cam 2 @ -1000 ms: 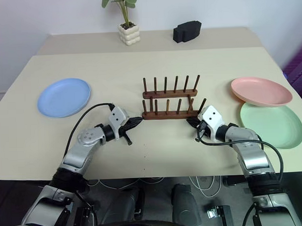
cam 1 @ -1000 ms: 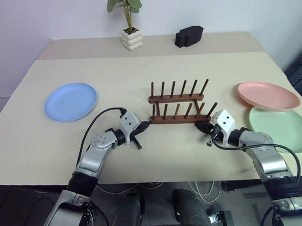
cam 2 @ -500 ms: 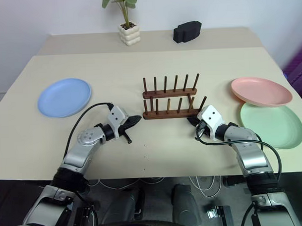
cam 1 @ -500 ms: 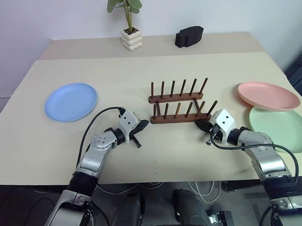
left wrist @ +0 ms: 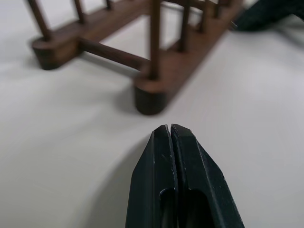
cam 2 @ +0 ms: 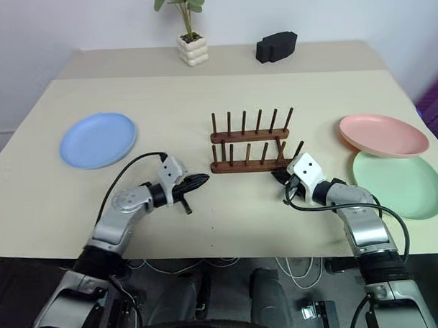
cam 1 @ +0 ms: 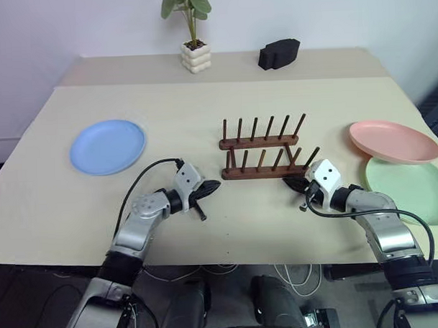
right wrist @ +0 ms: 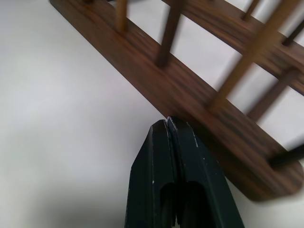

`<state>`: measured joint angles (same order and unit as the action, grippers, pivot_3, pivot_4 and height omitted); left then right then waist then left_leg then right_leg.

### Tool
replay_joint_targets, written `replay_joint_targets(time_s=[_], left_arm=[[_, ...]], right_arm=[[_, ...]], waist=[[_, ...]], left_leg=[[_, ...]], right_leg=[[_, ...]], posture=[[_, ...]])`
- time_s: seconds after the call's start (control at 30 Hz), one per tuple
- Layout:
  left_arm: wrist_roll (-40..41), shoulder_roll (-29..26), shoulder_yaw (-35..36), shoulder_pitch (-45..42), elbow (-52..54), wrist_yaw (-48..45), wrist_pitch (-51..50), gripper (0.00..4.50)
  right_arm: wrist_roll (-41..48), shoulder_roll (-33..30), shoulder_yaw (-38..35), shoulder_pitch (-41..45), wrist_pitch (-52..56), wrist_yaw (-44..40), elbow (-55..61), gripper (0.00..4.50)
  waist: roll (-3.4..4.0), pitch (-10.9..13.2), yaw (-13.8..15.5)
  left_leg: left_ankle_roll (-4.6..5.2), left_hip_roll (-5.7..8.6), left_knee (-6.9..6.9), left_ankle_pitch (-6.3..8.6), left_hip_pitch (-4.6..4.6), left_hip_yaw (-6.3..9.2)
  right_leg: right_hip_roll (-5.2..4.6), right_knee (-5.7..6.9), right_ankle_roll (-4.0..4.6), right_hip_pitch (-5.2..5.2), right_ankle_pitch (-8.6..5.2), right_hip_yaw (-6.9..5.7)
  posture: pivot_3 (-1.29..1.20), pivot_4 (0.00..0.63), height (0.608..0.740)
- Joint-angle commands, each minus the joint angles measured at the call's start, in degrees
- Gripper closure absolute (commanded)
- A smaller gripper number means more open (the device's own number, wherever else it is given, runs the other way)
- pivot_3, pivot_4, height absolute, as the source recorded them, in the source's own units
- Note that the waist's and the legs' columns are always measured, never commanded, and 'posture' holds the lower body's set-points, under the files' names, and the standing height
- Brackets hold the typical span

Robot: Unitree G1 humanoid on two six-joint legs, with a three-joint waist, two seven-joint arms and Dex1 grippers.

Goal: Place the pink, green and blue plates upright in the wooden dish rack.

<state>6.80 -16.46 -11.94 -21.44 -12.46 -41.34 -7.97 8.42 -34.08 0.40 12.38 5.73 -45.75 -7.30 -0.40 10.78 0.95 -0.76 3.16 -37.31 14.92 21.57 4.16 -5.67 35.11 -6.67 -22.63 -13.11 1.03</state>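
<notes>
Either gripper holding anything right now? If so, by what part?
Nothing is held. The left gripper and right gripper are both shut on nothing, at opposite ends of the wooden dish rack. The right one's tip is at the near rail.

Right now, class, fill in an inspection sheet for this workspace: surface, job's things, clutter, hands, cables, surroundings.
Surface: beige table, bare in front.
Job's things: dish rack centre, no plates in it; blue plate flat at left; pink plate overlapping green plate at right.
Clutter: potted plant and black block at the far edge.
Hands: left hand shut, just short of the rack's end; right hand shut, at the rack's near rail.
Cables: black cable looping over the left arm, another at the right wrist.
Surroundings: pale wall behind.
</notes>
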Motion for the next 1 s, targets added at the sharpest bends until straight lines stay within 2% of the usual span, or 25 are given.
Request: replay_joint_targets(time_s=[0.03, 0.27, 0.47, 0.6, 0.73, 0.87, 0.97, 1.0], left_arm=[[-2.01, 1.05, 0.18, -0.52, -5.05, 2.73, 0.32, 4.46], [-2.49, 1.12, 0.96, -0.64, -7.21, 3.6, 2.06, 4.46], [-1.45, -1.15, 1.98, 1.42, -4.96, 2.06, 1.58, 4.46], [2.77, -8.19, 3.62, 7.83, 3.79, -5.33, -2.41, 4.46], [7.77, -16.23, 7.21, 16.28, 12.62, -10.91, -5.76, 4.46], [10.58, -23.07, 13.35, 25.5, 17.22, -13.34, -5.97, 4.5], [11.74, -25.7, 17.3, 30.03, 17.91, -13.6, -5.47, 4.5], [11.98, -26.37, 18.86, 31.38, 17.53, -13.57, -5.01, 4.5]], right_arm=[[0.11, 0.06, -0.7, 0.77, -0.53, 0.37, 0.46, 4.49], [-0.14, 0.26, -0.85, 0.55, -0.84, 1.07, 0.64, 4.49], [2.81, -1.65, -2.35, -2.17, 0.79, -1.97, 4.42, 4.49], [8.03, -5.33, -6.93, -5.48, 4.33, -5.38, 10.04, 4.49], [9.93, -9.31, -11.67, -6.43, 7.35, -5.63, 10.83, 4.49], [10.72, -12.94, -15.83, -5.25, 7.67, -6.44, 8.3, 3.3], [10.22, -14.82, -17.06, -3.16, 6.25, -6.86, 5.73, 1.72], [9.61, -15.62, -16.97, -1.72, 5.97, -6.83, 4.46, 1.35]], waist=[[0.0, 0.0, -0.07], [0.02, -0.01, -0.23], [0.01, -0.01, -0.36], [0.03, 0.0, -1.91], [0.02, 0.0, -2.99], [0.02, 0.01, -3.14], [0.03, 0.01, -3.2], [0.03, 0.01, -3.23]], left_leg=[[0.0, 0.0, 0.0, 0.0, -0.04, 0.01], [0.0, 0.0, 0.07, 0.0, -0.07, 0.06], [0.0, -0.01, 0.11, 0.0, -0.06, 0.07], [-0.01, -0.05, 0.32, 0.01, -0.01, 0.05], [0.0, -0.11, 0.63, 0.04, 0.03, 0.02], [0.0, -0.15, 0.78, 0.04, 0.0, 0.03], [-0.01, -0.17, 0.84, 0.04, -0.01, 0.01], [-0.01, -0.17, 0.84, 0.04, 0.0, 0.0]], right_leg=[[-0.01, 0.0, -0.05, 0.05, -0.03, 0.0], [0.0, 0.0, -0.05, 0.02, -0.03, -0.03], [0.0, 0.0, -0.05, 0.0, -0.03, -0.03], [0.02, 0.01, 0.06, -0.18, 0.03, -0.01], [0.04, 0.02, 0.12, -0.47, 0.0, 0.1], [0.0, 0.02, 0.38, -0.51, -0.15, 0.09], [-0.05, -0.01, 0.41, -0.53, -0.19, 0.1], [-0.07, -0.01, 0.39, -0.54, -0.2, 0.1]], posture=[[0.0, 0.15, 0.73], [0.0, 0.15, 0.73], [0.0, 0.15, 0.73], [0.0, 0.15, 0.73], [0.0, 0.15, 0.73], [0.0, 0.15, 0.73], [0.0, 0.15, 0.73], [0.0, 0.15, 0.73]])
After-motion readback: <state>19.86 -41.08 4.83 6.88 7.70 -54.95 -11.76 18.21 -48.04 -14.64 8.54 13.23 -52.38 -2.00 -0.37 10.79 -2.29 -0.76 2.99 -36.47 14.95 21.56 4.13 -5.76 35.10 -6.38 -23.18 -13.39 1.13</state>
